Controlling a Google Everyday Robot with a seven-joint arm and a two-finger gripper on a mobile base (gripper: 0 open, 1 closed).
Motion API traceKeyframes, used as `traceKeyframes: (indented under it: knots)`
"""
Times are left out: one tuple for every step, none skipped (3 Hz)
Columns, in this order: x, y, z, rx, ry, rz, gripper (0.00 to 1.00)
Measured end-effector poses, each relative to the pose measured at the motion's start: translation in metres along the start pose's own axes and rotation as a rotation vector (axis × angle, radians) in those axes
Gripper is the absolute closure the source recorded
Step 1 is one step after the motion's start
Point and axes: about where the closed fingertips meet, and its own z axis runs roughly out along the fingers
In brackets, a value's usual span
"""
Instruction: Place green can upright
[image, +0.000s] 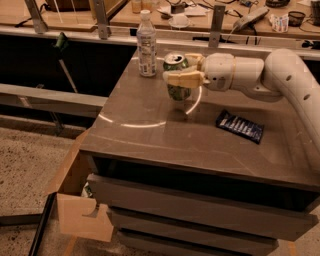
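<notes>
The green can (177, 91) is held upright over the brown table (150, 135), near its back middle, with its silver top facing up. My gripper (177, 70) reaches in from the right, with one pale finger (182, 78) across the can's front and the other behind it. It is shut on the can about halfway up. The can's base is close to the table surface; I cannot tell whether it touches. The clear plastic bottle (146, 44) with a white cap stands just left of the can, apart from it.
A dark blue snack packet (240, 126) lies flat on the table to the right of the can, under my arm (280, 75). Drawers sit below the tabletop, and an open cardboard box (75, 200) is on the floor at the left. A cluttered bench runs behind.
</notes>
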Motion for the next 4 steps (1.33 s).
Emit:
traceKeyframes:
  knots:
    - [0.015,0.003,0.002,0.000,-0.032,0.008,1.00]
    - [0.023,0.005,0.003,-0.008,-0.008,0.009,0.83]
    - [0.029,0.006,0.000,-0.007,0.018,0.011,0.59]
    - [0.033,0.007,-0.002,-0.008,0.038,0.019,0.35]
